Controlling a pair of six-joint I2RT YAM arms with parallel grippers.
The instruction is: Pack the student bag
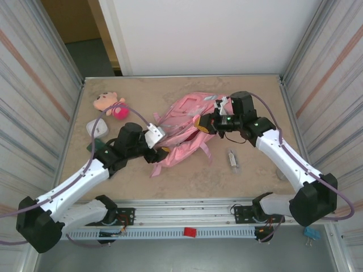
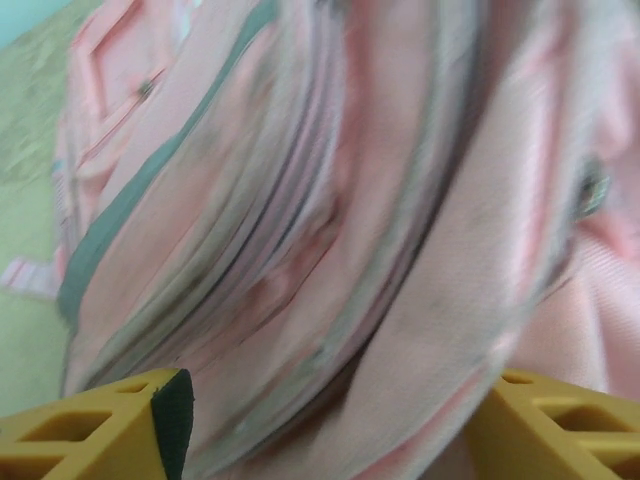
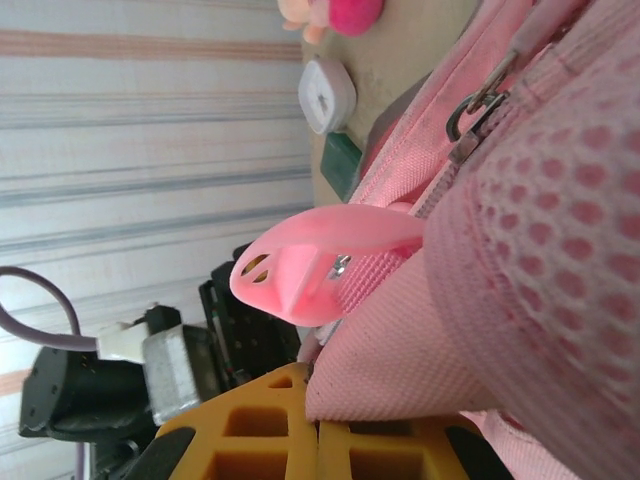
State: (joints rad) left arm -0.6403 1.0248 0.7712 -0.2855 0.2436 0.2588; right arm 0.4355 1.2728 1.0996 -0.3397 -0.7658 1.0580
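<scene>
From above, the student bag (image 1: 182, 122), a large pink fabric backpack with pale grey trim, lies crumpled at the middle of the beige stone-look table (image 1: 187, 181). The left gripper (image 1: 163, 151) sits against the bag's lower left edge, and the right gripper (image 1: 200, 123) presses at its right side. At the upper left of the tabletop lies a small plush doll with a tan head and bright pink body (image 1: 111, 104). Just below it are a white rounded square case (image 1: 95, 128) and a dark green block (image 1: 91, 148). A small clear tube (image 1: 232, 158) lies right of the bag, apart from it.

In the left wrist view the left claw's yellow fingers (image 2: 95, 430) stand wide apart at the bottom corners. The bag's blurred pink folds and zip lines bulge into the gap between them.

In the right wrist view the right claw's yellow fingers (image 3: 250, 435) are pressed together at the bottom edge, pinching a fold of the bag's pink fabric. Above them a pink plastic strap buckle (image 3: 300, 270) juts to the left, and a metal zip pull (image 3: 478, 105) hangs near the upper right. The doll, white case and green block line the top of the frame.
</scene>
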